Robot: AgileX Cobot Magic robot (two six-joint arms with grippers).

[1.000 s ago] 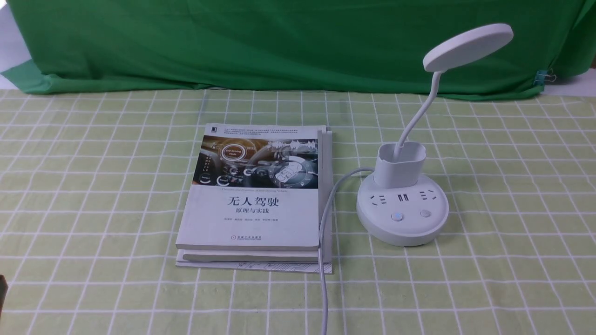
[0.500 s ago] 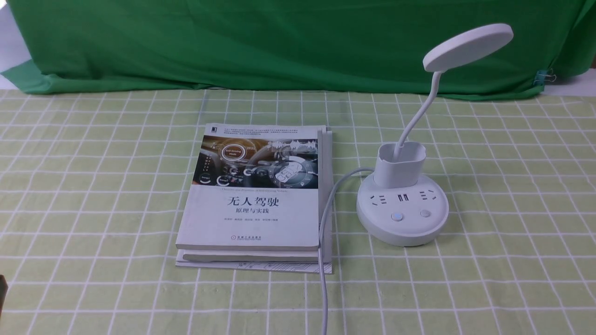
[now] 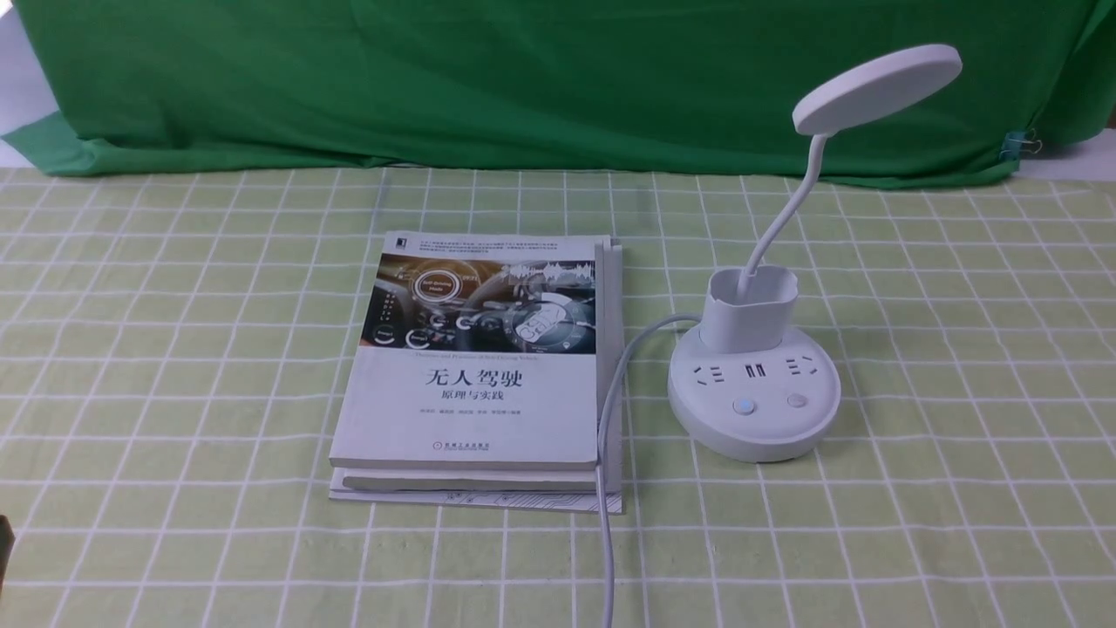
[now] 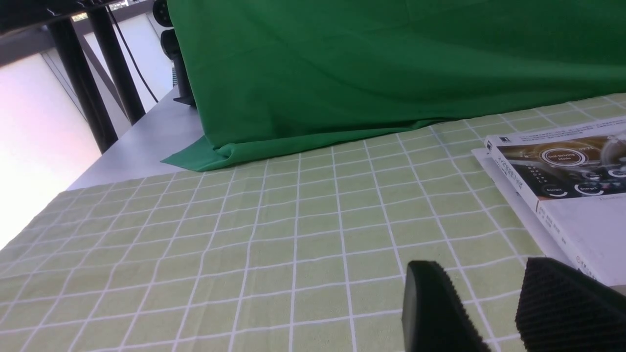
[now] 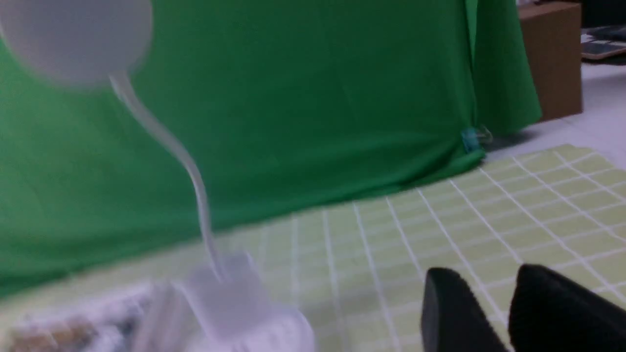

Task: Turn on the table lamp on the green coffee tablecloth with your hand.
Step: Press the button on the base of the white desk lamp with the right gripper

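The white table lamp (image 3: pixel 754 410) stands right of centre on the checked green coffee tablecloth (image 3: pixel 174 349). Its disc head (image 3: pixel 876 87) is unlit. Two buttons (image 3: pixel 743 406) sit on the front of the round base, and the cord (image 3: pixel 606 488) runs toward me. Neither hand reaches the lamp in the front view. My left gripper (image 4: pixel 481 278) is open and empty, well above the cloth beside the books (image 4: pixel 562 195). My right gripper (image 5: pixel 489 278) is open a little and empty. In its blurred view the lamp (image 5: pixel 230 293) stands ahead and to one side.
Stacked books (image 3: pixel 475 384) lie just left of the lamp, with the cord along their right edge. The dark green backdrop cloth (image 3: pixel 523 78) closes the far side, held by a clip (image 3: pixel 1016 144). A dark sliver (image 3: pixel 4 545) shows at the front left edge. A cardboard box (image 5: pixel 550 58) stands beyond the backdrop.
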